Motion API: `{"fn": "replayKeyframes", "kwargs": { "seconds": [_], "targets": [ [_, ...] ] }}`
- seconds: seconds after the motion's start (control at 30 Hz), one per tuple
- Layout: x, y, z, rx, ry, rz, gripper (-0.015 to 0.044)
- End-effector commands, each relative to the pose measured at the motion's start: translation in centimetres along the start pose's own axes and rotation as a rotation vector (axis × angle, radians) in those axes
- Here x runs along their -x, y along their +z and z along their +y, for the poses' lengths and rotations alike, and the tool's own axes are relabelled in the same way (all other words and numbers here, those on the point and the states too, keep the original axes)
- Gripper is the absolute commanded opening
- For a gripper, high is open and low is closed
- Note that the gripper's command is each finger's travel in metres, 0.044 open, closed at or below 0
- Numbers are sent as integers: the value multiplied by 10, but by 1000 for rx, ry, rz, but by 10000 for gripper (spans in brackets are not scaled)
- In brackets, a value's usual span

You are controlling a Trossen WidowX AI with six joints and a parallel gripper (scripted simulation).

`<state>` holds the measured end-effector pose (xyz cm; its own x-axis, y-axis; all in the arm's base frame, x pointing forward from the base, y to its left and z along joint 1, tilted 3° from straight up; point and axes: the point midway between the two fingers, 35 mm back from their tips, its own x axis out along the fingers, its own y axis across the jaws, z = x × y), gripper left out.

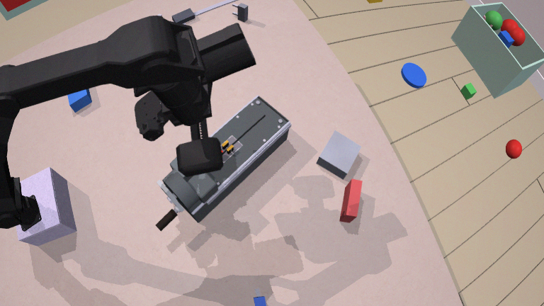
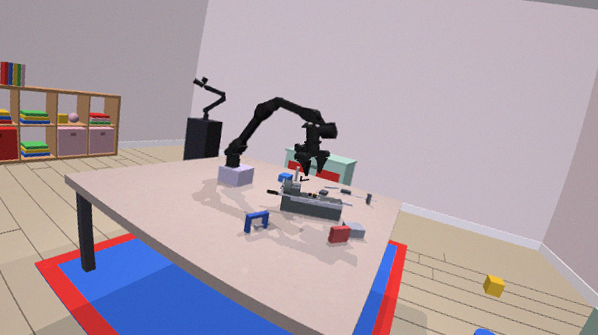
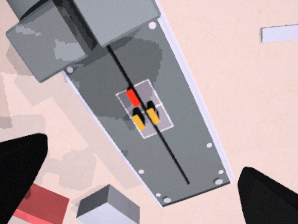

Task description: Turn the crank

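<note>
The grey machine [image 1: 251,131] [image 2: 311,207] [image 3: 115,120] stands on the table. Its crank handle [image 1: 166,219] [image 2: 272,191], dark brown, sticks out at the housing end. The red pointer [image 3: 133,97] [image 1: 222,151] lies beside the slot, on the housing side of the two brass marks; it is not level with them. One brass mark [image 3: 138,122] and the other brass mark [image 3: 153,116] sit either side of the slot. My gripper [image 2: 312,173] [image 3: 145,161] is open and empty, above the machine and away from the handle. In the top view the arm hides part of the machine.
A grey block [image 1: 338,154] [image 3: 107,205] and a red block [image 1: 351,200] [image 2: 338,234] [image 3: 45,205] lie beyond the machine's side. A blue block [image 1: 79,100] [image 2: 284,176], a blue bracket [image 2: 258,213] and small grey parts also lie on the table. The arm stands on a lavender pedestal [image 1: 45,205] [image 2: 235,175].
</note>
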<state>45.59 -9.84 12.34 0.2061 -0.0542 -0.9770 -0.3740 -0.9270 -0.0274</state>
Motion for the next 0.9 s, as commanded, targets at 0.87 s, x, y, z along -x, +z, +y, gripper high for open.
{"fn": "replayKeyframes", "kwargs": {
  "seconds": [0.87],
  "targets": [
    [10, 14, 34, -565, -116, 27, 440]
  ]
}}
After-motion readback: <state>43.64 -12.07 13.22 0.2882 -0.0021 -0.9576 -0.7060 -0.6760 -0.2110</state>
